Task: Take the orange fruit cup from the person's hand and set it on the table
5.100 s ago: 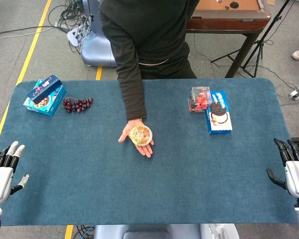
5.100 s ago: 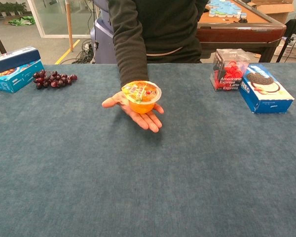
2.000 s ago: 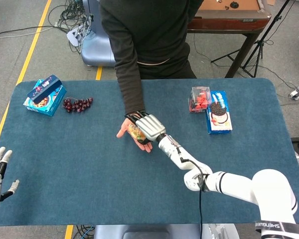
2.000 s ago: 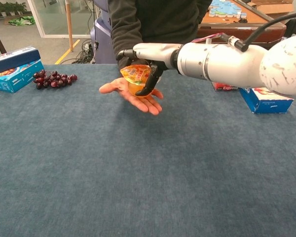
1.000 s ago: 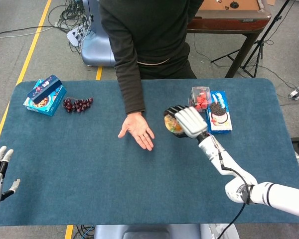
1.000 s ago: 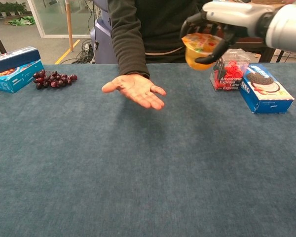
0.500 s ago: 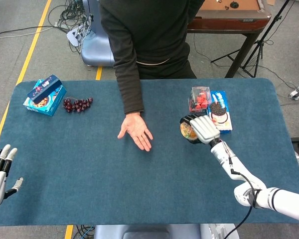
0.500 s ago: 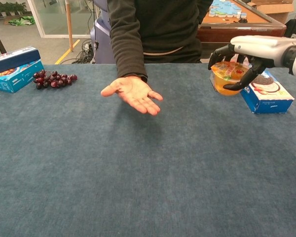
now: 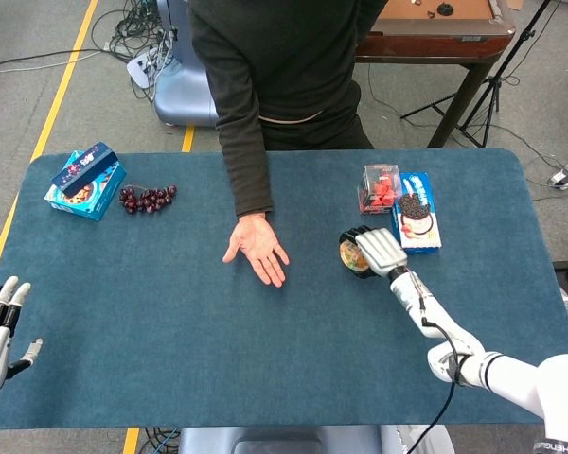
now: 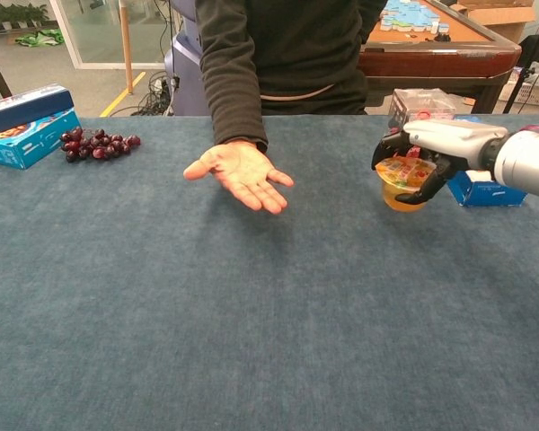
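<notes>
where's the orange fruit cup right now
The orange fruit cup is gripped in the right hand, low over the table's right side, beside the Oreo box.

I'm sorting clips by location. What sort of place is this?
Probably a robotics lab or test room, not a home: a table covered in blue felt, cables trailing over a grey floor with yellow floor tape, a tripod, and snack props such as the Oreo box.
</notes>
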Robot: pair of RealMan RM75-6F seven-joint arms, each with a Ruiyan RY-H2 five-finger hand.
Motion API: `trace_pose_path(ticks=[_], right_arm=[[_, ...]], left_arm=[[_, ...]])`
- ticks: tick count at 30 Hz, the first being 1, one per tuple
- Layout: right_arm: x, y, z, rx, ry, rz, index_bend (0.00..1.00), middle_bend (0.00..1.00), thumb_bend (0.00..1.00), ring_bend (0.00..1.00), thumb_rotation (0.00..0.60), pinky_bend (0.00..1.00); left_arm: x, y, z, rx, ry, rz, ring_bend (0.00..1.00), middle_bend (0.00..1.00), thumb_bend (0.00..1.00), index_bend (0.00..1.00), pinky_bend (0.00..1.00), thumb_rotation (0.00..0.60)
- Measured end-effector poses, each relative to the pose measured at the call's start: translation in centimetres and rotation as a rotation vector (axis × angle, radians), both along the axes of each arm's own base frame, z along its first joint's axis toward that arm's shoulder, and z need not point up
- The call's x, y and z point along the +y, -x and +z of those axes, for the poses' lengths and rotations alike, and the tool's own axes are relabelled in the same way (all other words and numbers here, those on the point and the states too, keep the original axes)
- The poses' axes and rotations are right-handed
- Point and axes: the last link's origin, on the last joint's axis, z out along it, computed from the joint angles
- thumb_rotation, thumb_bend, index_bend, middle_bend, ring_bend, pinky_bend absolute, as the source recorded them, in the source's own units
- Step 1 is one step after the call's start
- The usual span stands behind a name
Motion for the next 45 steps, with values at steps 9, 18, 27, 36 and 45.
trace_pose_path(ticks=[9, 18, 27, 36, 45], right_arm=[[0.1, 0.4, -1.1, 0.037, -0.045, -0.015, 0.00, 0.02, 0.28, 0.00, 0.600, 0.13], [1.0, 0.0, 1.4, -0.001, 0.024, 0.029, 0.00, 0.00, 0.25, 0.00, 0.600, 0.09], [4.2, 1.7, 7.9, -0.016, 0.189, 0.033, 0.00, 0.09, 0.25, 0.00, 0.600, 0.09], [10.1, 5.6, 14.6, 0.045, 0.372, -0.070, 0.00, 0.13, 0.25, 0.00, 0.600, 0.10], [15.6, 8.8, 17.0, 0.072, 0.460, -0.188, 0.00, 0.14, 0.25, 0.00, 0.600, 0.10]], left_arm=[[0.0, 0.2, -0.1, -0.003, 0.002, 0.003, 0.03, 0.00, 0.30, 0.00, 0.10, 0.600], [0.1, 0.3, 0.0, -0.004, -0.002, 0.004, 0.03, 0.00, 0.30, 0.00, 0.10, 0.600], [0.4, 0.4, 0.0, -0.006, -0.003, 0.005, 0.03, 0.00, 0.30, 0.00, 0.10, 0.600], [1.0, 0.4, -0.4, -0.014, 0.008, -0.002, 0.03, 0.00, 0.30, 0.00, 0.10, 0.600], [1.5, 0.0, -0.7, -0.023, 0.016, -0.021, 0.03, 0.00, 0.30, 0.00, 0.10, 0.600]])
